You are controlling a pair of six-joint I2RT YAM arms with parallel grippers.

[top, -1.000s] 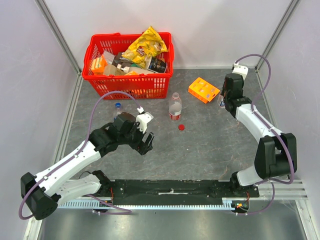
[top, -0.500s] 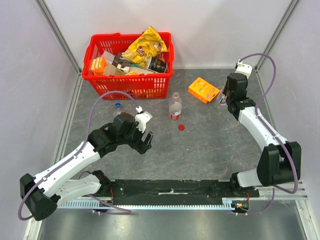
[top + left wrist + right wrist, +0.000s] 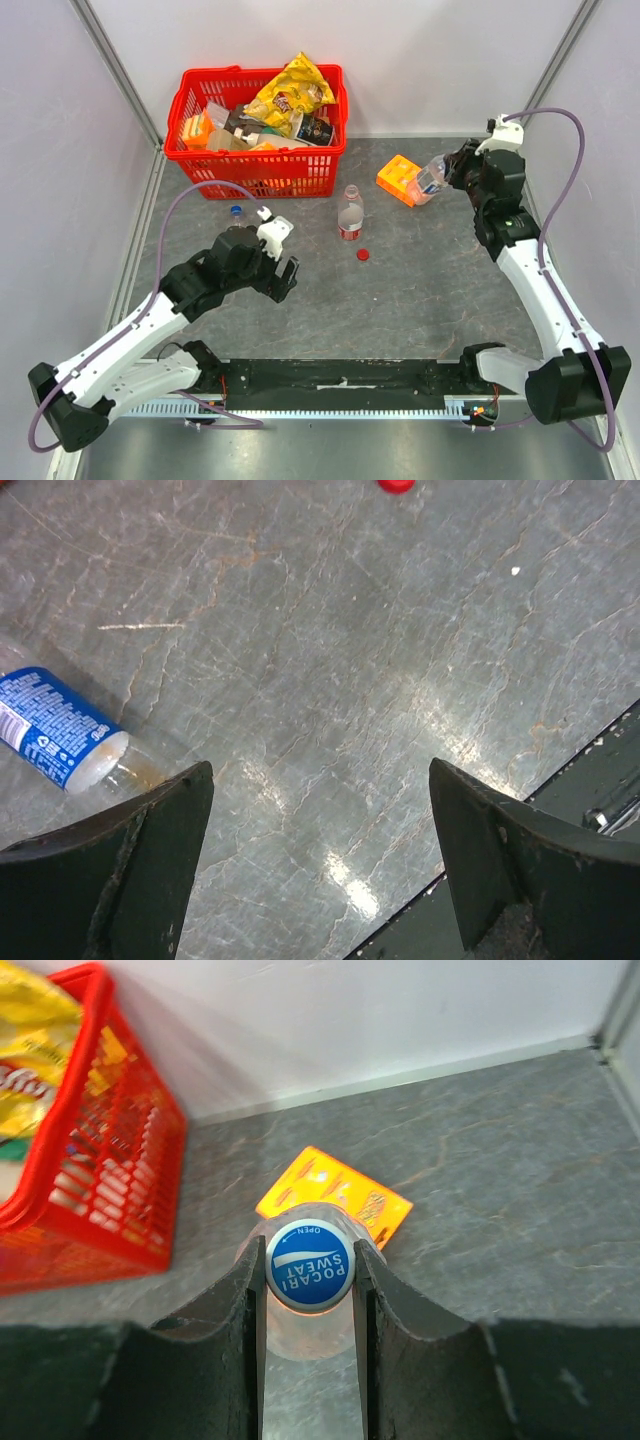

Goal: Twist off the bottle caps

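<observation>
My right gripper [image 3: 452, 172] is shut on the blue cap [image 3: 311, 1265] of a nearly plain clear bottle [image 3: 430, 180] and holds it tilted above the table, next to the orange box. In the right wrist view the cap sits tight between both fingers [image 3: 240, 1310], with the bottle body [image 3: 300, 1335] behind it. A red-labelled bottle [image 3: 349, 213] stands uncapped mid-table, with a red cap [image 3: 363, 254] lying in front of it. My left gripper [image 3: 281, 274] is open and empty over bare table [image 3: 320, 860]. A blue-labelled bottle [image 3: 60, 735] lies to its left. A blue cap [image 3: 235, 211] sits on a bottle by the basket.
A red basket [image 3: 258, 165] full of snack packs stands at the back left. An orange box [image 3: 406, 179] lies just left of the held bottle. Grey walls close the sides and back. The black base rail [image 3: 340, 375] runs along the near edge.
My right gripper has lifted the plain bottle off the table and swung it up, tilted, toward the orange box. My left arm has drawn slightly left, jaws still open.
</observation>
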